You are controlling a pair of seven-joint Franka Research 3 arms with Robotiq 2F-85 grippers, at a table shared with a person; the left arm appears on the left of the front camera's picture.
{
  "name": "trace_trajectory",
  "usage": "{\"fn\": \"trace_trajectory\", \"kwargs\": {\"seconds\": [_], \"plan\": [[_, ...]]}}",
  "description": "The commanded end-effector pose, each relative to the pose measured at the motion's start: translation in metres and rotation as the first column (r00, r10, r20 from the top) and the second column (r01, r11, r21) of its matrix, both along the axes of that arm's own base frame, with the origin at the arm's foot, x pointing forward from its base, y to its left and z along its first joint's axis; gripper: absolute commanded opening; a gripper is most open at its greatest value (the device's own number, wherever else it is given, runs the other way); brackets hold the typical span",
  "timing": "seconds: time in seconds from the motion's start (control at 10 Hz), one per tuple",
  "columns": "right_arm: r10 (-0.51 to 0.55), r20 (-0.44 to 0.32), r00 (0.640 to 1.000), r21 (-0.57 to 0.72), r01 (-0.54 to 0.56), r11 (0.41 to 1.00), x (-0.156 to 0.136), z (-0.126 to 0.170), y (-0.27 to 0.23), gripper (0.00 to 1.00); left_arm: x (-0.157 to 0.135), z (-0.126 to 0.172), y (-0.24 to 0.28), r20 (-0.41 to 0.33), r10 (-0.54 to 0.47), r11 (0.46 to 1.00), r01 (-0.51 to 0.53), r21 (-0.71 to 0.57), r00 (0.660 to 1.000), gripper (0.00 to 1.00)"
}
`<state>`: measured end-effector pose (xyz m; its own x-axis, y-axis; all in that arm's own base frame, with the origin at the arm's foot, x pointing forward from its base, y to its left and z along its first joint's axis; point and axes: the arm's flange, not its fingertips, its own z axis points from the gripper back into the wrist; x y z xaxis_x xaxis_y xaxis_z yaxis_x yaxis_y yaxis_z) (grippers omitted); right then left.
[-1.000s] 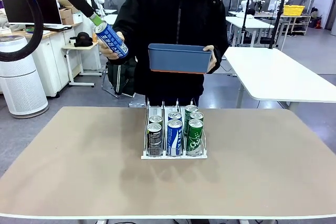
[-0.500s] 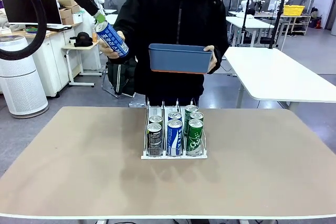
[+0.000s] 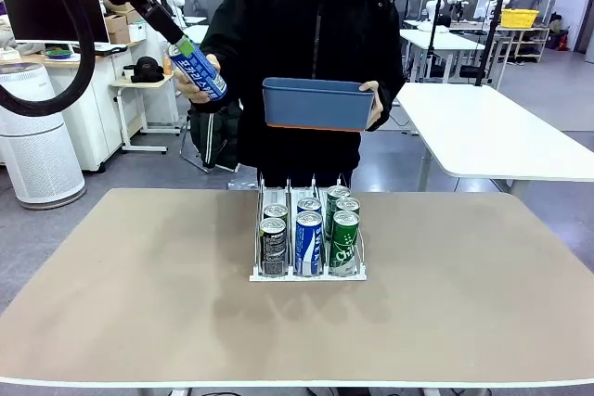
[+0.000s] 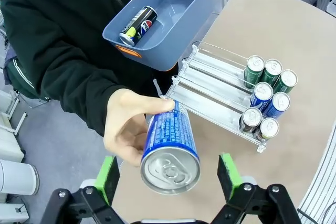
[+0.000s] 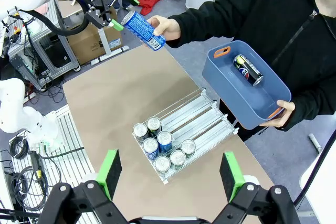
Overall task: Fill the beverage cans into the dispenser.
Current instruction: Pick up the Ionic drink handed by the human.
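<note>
Left gripper is spread wide with nothing in its grasp, its green pads standing either side of the silver top of a blue can without touching it; the person's hand holds that can tilted, top end toward the gripper, up at the far left beyond the desk. Right gripper hangs high over the desk, likewise released and empty.

Judging from this, the risks lie in the handover; the pads reach only the top end of a smooth round can, so a shallow pinch could let it swing or slip once the hand lets go; the person's fingers wrap the side close by, so closing further down could nip them; a tilted can would also be awkward to set between the thin dividers.

Dispenser sits at the middle of the desk, clear with three lanes; seven cans stand at its near end, two dark on the left, two blue in the middle, three green on the right; the far stretch of each lane is bare. One dark can lies in the blue bin the person holds.
</note>
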<state>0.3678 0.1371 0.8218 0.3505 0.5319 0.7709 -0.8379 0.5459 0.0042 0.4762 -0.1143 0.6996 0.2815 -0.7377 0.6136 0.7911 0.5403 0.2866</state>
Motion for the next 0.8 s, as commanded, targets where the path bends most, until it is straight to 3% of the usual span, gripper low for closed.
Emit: {"fn": "trace_trajectory", "kwargs": {"seconds": [0.0, 0.7], "plan": [[0.001, -0.002, 1.000, -0.001, -0.001, 1.000, -0.001, -0.002, 0.000, 1.00, 0.010, -0.004, 0.008, 0.012, -0.030, 0.999, 0.031, -0.012, 0.999, 1.00], [0.001, -0.002, 1.000, -0.001, -0.001, 1.000, -0.001, -0.002, 0.000, 1.00, 0.030, -0.026, 0.006, -0.018, -0.019, 0.999, 0.018, -0.034, 1.000, 1.00]]}}
